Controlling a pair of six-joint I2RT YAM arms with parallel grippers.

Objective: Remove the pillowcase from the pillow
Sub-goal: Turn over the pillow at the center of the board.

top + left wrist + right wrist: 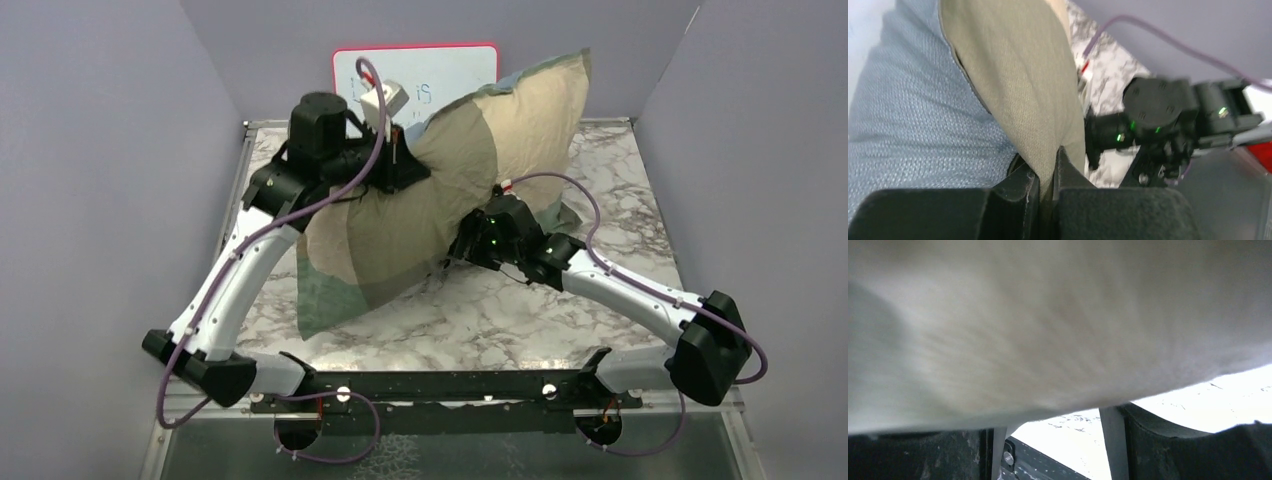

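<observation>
The pillowcase (440, 200), patched in tan, olive and pale green blocks with a dusty blue-grey edge, stood plump and tilted near the middle of the marbled surface (500, 320). Its long axis ran from a low corner at 7 o'clock to a raised corner at 1 o'clock. The pillow filled it and was hidden under the cloth. At the case's 10 o'clock edge the left gripper (400, 160) was pressed together on a thin fold of the tan cloth. Its wrist view showed the fold pinched between the two dark fingers (1020, 192), with blue-grey weave spreading away at 9 o'clock. At the case's 4 o'clock side the right gripper (462, 247) sat low against the underside of the bulging cloth. In its own wrist view its fingers (1173, 450) were spread, bright marble showed in the gap between them, and pale blurred cloth filled the view above. Whether either finger touched that cloth could not be told. Behind the case, at 12 o'clock, a red-framed whiteboard (440, 75) leaned upright against the back wall, its lower right part covered by the case's raised corner.
</observation>
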